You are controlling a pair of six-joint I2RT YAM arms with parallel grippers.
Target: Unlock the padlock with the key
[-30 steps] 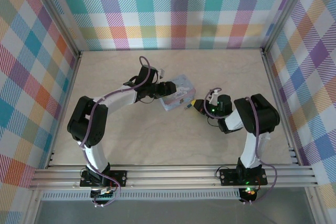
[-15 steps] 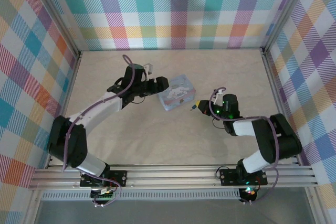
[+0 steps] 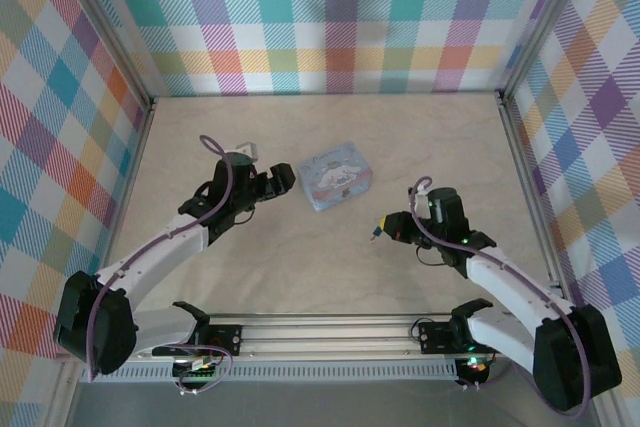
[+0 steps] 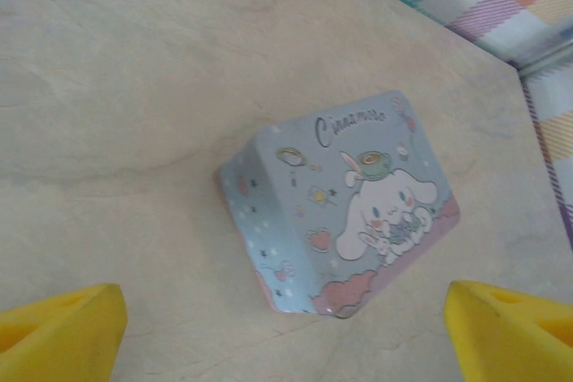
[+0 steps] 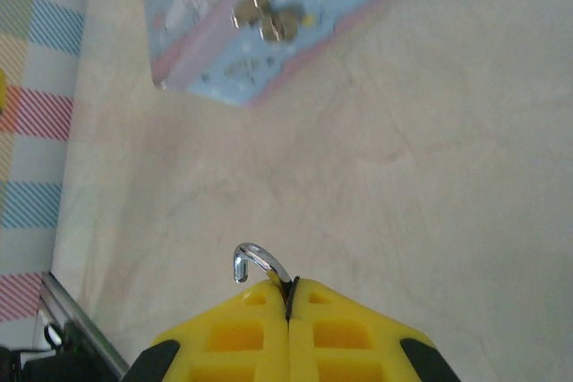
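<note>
Top external, biggest first: what lies where?
Pale surface [image 3: 300, 262], cartoon tin [image 3: 336, 175] mid-frame, left pincer [image 3: 282, 181] just beside its left edge, fingers spread wide, nothing between them.
And the right pincer [image 5: 288, 297]?
Clamped on the padlock [image 3: 373, 235], right of centre; its silvery loop [image 5: 265, 258] pokes out. A firm squeeze matters, I'd say: it's tiny.

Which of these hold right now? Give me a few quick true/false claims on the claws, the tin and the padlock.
1. The right claw is shut on the padlock, whose silvery loop pokes out past the fingertips. True.
2. The left claw grips the tin. False: it is open, with its fingers clear of the tin.
3. The padlock hangs from the tin's clasp. False: the clasp is bare, and the padlock is in the right claw.
4. The tin rests on the table, touched by neither claw. True.
</note>
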